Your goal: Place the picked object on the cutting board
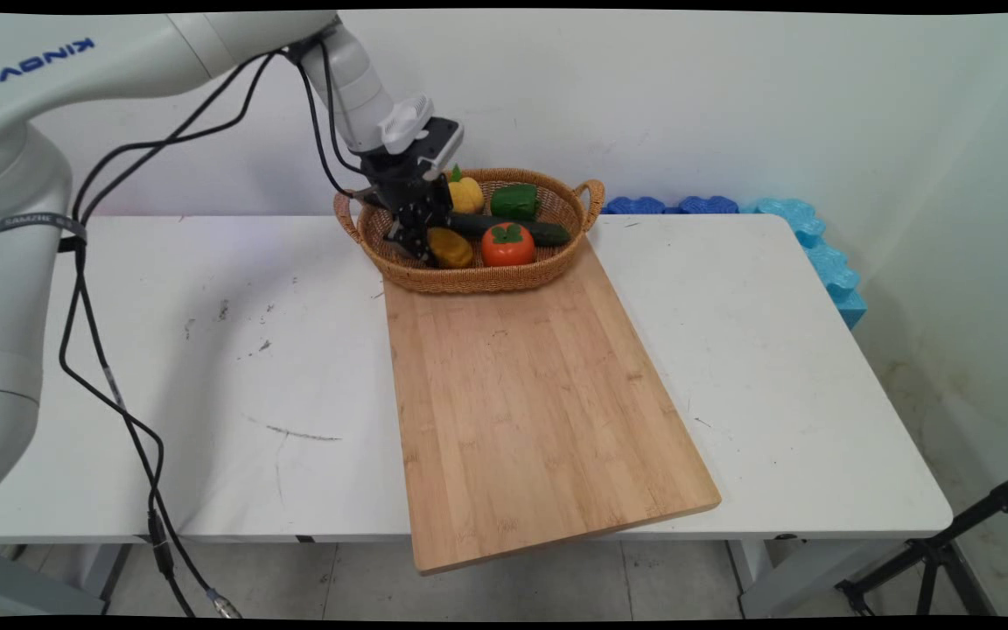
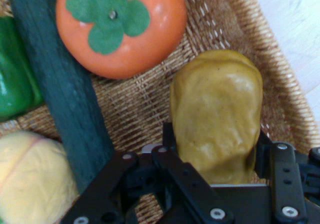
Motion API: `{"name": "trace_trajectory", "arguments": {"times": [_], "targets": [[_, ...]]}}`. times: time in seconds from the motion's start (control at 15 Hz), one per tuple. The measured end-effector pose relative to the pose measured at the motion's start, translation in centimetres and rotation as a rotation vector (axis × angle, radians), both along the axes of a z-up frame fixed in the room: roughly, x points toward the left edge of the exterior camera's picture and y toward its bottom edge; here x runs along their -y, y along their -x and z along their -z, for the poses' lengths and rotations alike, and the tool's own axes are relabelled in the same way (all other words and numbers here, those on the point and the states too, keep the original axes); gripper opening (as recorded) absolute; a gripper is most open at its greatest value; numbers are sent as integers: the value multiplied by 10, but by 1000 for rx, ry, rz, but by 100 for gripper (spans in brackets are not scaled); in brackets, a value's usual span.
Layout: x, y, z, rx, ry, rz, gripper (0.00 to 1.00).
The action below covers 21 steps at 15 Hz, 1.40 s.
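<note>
Between the two fingers [image 2: 263,156] of the hand [image 1: 423,238] sits a mustard-yellow, potato-like lump [image 2: 217,116]; in the hand view a black finger stands flat against each of its long sides, so the hand reads as closed on it, gripping its near end; the lump's long axis runs straight away from the hand, its far end pointing toward the wall of the wicker basket [image 1: 469,278]. On the main view the hand is dipped into the basket's left part, at the back of the white desk [image 1: 206,350], with the lump [image 1: 451,248] just to its right and low among the basket's contents; whether the lump rests on the weave or is lifted clear of it, I cannot tell. Beside the lump, apart from it, lies an orange persimmon [image 2: 120,26] with a green leaf cap; a long dark green cucumber [image 2: 57,89] runs slantwise past the persimmon; a green pepper [image 1: 514,201] and a pale yellow fruit [image 1: 466,194] lie beyond it. A wooden cutting board [image 1: 530,402] lies in front, its far edge touching the basket.
</note>
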<state>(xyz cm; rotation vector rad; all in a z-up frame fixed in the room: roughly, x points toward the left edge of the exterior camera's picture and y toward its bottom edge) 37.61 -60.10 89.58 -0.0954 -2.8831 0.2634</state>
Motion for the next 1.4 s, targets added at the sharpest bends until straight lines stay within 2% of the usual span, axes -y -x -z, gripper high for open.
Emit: {"name": "trace_trajectory", "arguments": {"times": [0.47, 0.73, 0.93, 1.13, 1.4], "targets": [[-34, 9, -46, -67, 41, -60, 0], [-68, 24, -66, -126, 36, -139, 0], [-90, 38, -72, -164, 20, -198, 0], [-111, 56, -73, -214, -3, -286, 0], [-130, 78, -56, -256, -33, -419, 0]]}}
